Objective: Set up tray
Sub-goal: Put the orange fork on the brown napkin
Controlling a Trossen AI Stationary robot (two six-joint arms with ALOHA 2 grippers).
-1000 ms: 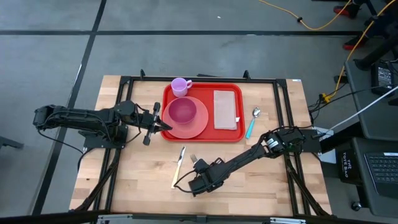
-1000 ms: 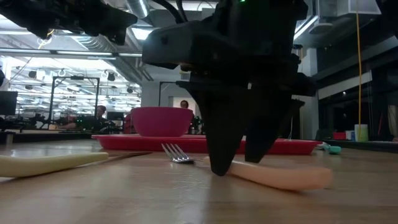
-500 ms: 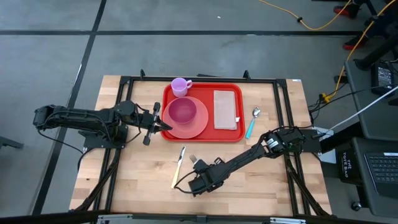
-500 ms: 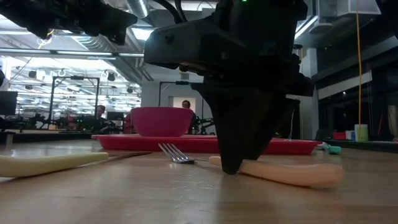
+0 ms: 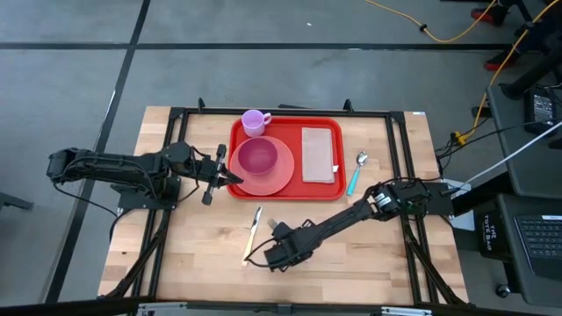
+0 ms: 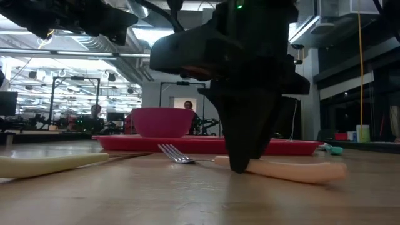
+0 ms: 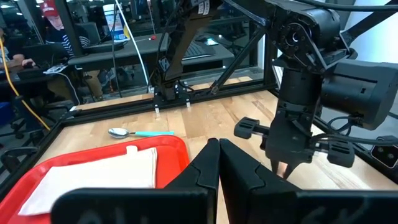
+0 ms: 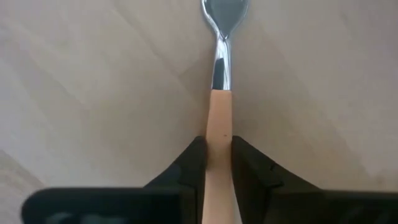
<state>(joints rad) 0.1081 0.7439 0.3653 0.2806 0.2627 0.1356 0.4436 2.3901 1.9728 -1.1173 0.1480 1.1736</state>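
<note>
The red tray (image 5: 285,158) lies at the table's far middle and carries a pink plate (image 5: 281,180) with a bowl (image 5: 257,156), a cup (image 5: 254,121) and a pale napkin (image 5: 318,154). On the bare wood near the front lies a fork (image 6: 178,154) with a peach handle, and my right gripper (image 5: 281,239) stands over it, pointing down and shut on that handle. My left gripper (image 5: 230,178) hangs shut and level above the tray's left rim, its fingers (image 7: 219,152) holding nothing. My right gripper pinches the fork's peach handle (image 8: 219,124) between its two fingers (image 8: 193,163), a little behind the metal neck. The fingers come from above and lie across the handle. The fork lies flat on the table, tines (image 6: 170,152) pointing away from the fingers.
A knife (image 5: 254,233) with a pale handle lies just left of the fork. A spoon (image 5: 356,172) with a teal handle lies on the wood right of the tray. Black frame rails run along the table's sides and far edge.
My right gripper's fingers have closed from wide apart onto the fork's handle while the hand stayed over it. The fork has swung a little on the table, its handle end sliding toward the right of the low view.
</note>
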